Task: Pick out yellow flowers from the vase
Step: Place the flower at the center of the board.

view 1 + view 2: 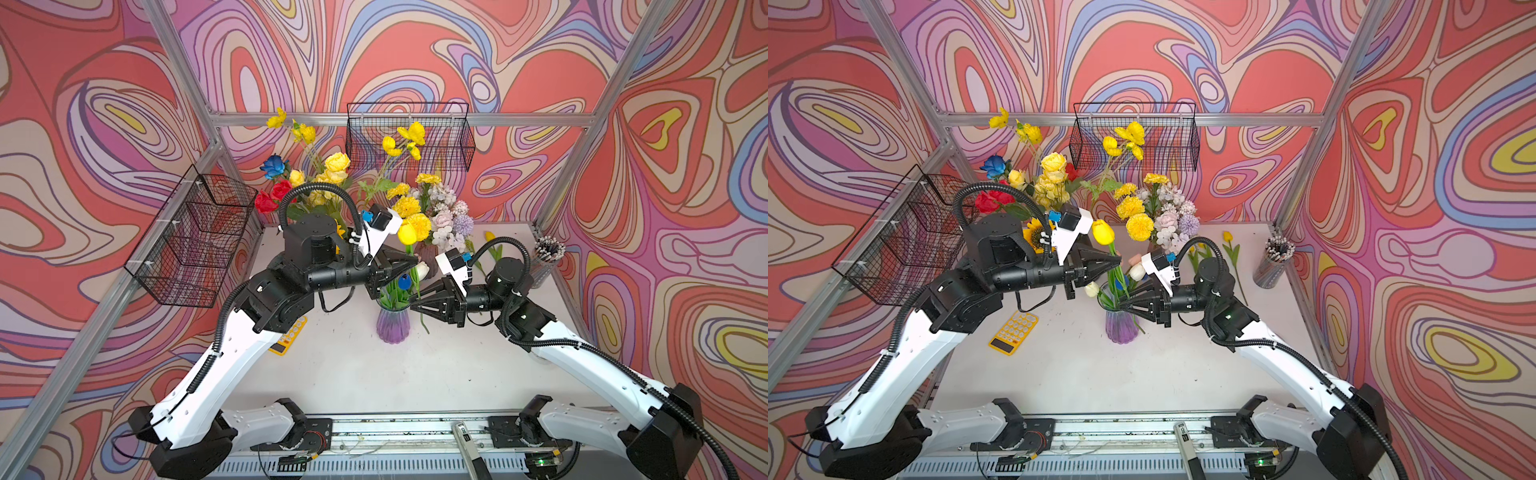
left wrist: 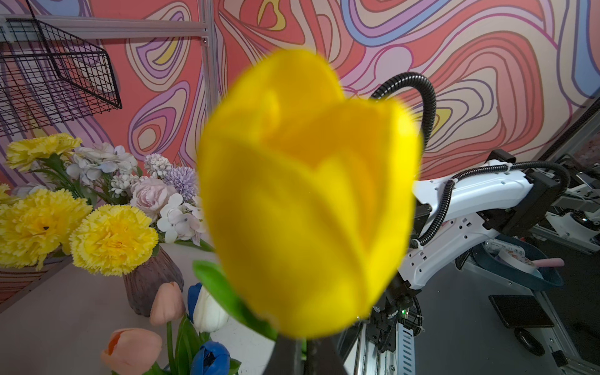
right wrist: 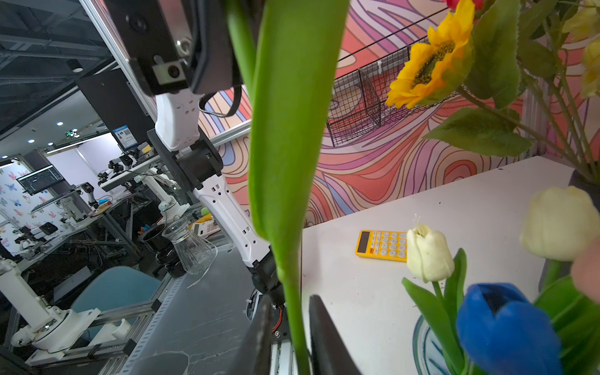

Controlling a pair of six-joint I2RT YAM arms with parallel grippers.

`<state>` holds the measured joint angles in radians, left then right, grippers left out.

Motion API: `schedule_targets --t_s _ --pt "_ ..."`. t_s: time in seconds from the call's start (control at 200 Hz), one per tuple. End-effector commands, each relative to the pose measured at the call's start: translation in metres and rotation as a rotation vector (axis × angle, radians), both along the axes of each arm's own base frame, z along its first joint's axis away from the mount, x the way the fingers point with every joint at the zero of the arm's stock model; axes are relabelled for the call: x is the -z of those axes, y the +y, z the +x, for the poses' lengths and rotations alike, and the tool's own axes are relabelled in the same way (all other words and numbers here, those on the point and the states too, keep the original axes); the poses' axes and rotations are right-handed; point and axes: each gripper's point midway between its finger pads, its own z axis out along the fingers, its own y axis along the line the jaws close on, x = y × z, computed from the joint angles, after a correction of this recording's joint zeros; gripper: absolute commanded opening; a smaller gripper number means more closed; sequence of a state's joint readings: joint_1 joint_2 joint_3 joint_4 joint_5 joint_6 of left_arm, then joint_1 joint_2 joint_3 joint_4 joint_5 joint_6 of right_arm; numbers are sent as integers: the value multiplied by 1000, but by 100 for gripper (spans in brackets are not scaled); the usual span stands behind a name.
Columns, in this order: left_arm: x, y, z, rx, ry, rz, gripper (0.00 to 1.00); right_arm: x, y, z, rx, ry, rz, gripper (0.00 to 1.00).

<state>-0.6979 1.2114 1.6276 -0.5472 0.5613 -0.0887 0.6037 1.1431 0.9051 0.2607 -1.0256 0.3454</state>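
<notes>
A yellow tulip (image 1: 1103, 232) (image 1: 406, 233) is held up clear of the purple glass vase (image 1: 1121, 328) (image 1: 392, 326) at mid-table. Its bloom (image 2: 308, 194) fills the left wrist view. My left gripper (image 1: 1119, 261) (image 2: 305, 352) is shut on its green stem just under the bloom. My right gripper (image 1: 1128, 307) (image 3: 290, 300) is lower, near the vase mouth, with the same stem (image 3: 293, 318) between its narrowed fingers; a gap shows on one side. White (image 3: 428, 253), blue (image 3: 506, 328) and pink (image 2: 167, 303) tulips stay in the vase.
Two yellow tulips (image 1: 1227, 237) lie on the table at the right. Behind stand a vase of marigolds (image 1: 1139, 226) and a bouquet with yellow roses (image 1: 1054, 163) and a sunflower (image 3: 428, 61). A yellow calculator (image 1: 1014, 332), pencil cup (image 1: 1273, 259) and wire baskets (image 1: 409, 135) (image 1: 195, 237) are around.
</notes>
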Motion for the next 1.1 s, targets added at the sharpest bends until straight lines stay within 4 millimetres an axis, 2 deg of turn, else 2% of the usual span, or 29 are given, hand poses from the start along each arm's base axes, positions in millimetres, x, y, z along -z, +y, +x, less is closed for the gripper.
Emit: schedule_targets --t_s 0.0,0.2,0.451,0.651,0.776,0.972,1.097 --pt "-8 5 -5 9 -11 -27 0 1 2 4 23 -24 -19 19" --pt "-6 5 -4 11 -3 -25 0 0 1 4 28 -34 -25 14" --pt "-3 2 -1 14 12 -27 0 3 2 5 30 -32 -38 0" --pt "-1 3 0 8 15 -21 0 5 2 8 40 -38 -58 0" --pt "0 6 -1 -3 8 -26 18 4 1 12 73 -58 -57 0" --pt "-1 11 -2 -23 0 -27 26 0 -3 22 163 -89 -58 0" --pt "0 15 -4 -37 -2 -27 42 -8 -9 29 236 -128 -52 0"
